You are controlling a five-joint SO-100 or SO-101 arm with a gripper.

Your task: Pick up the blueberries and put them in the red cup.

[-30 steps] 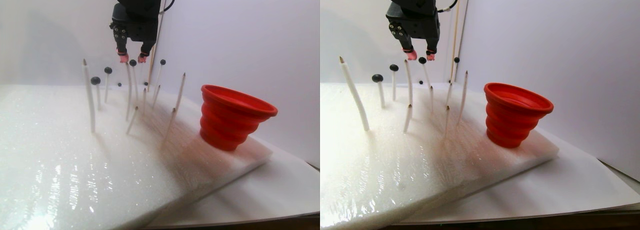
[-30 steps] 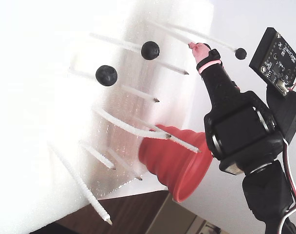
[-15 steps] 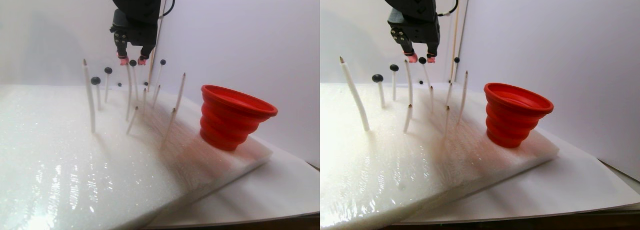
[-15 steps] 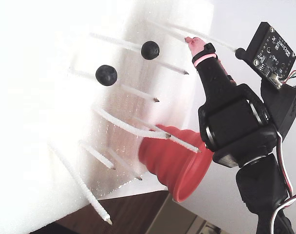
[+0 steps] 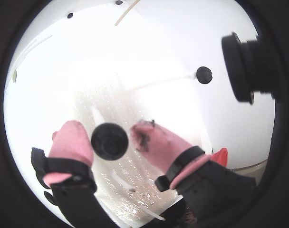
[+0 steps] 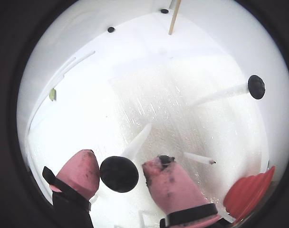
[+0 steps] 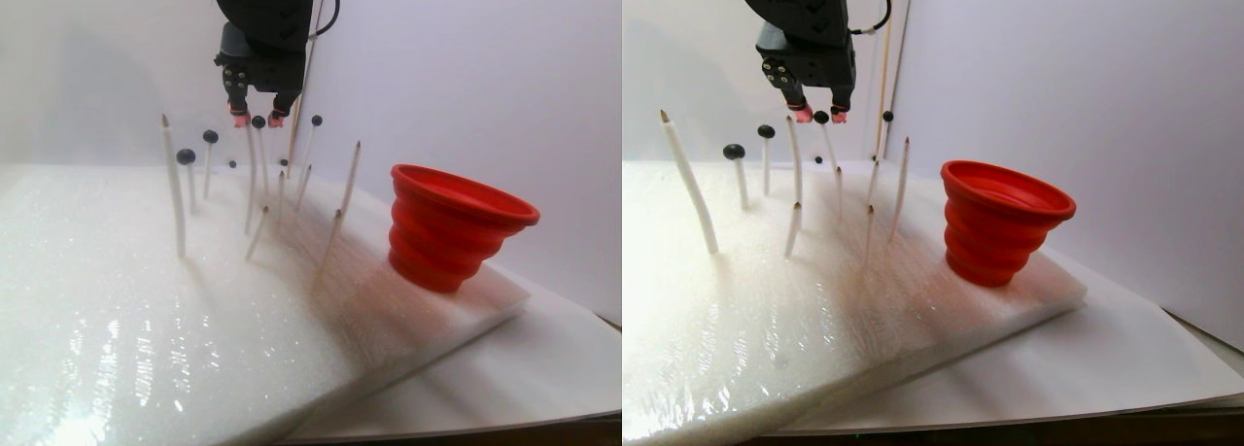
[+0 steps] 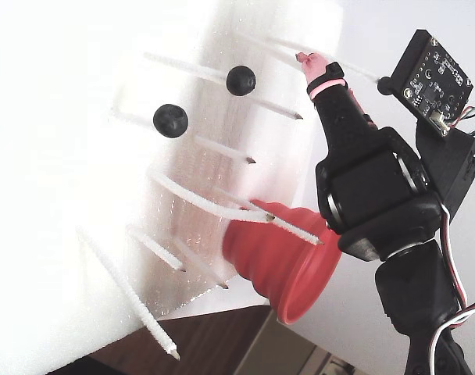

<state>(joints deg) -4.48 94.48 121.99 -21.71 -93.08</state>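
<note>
My gripper (image 5: 111,135) is open, its pink fingertips on either side of one blueberry (image 5: 110,141) that sits on top of a white stick. In another wrist view the same blueberry (image 6: 119,174) lies close to the left fingertip (image 6: 82,171), with a gap to the right one. The stereo pair view shows the gripper (image 7: 259,119) at the back of the foam, level with that blueberry (image 7: 821,117). Other blueberries (image 7: 185,156) (image 7: 210,136) (image 8: 241,80) top nearby sticks. The red cup (image 7: 452,227) stands upright at the right, apart from the gripper.
A white foam slab (image 7: 146,310) carries several thin white sticks (image 7: 173,188), some bare. A thin wooden rod (image 6: 175,16) leans at the back wall. A small camera board (image 8: 437,74) rides beside the arm.
The gripper has come down a little, so that its pink tips now flank the blueberry on its stick instead of hanging above it. Cup and other berries have not moved.
</note>
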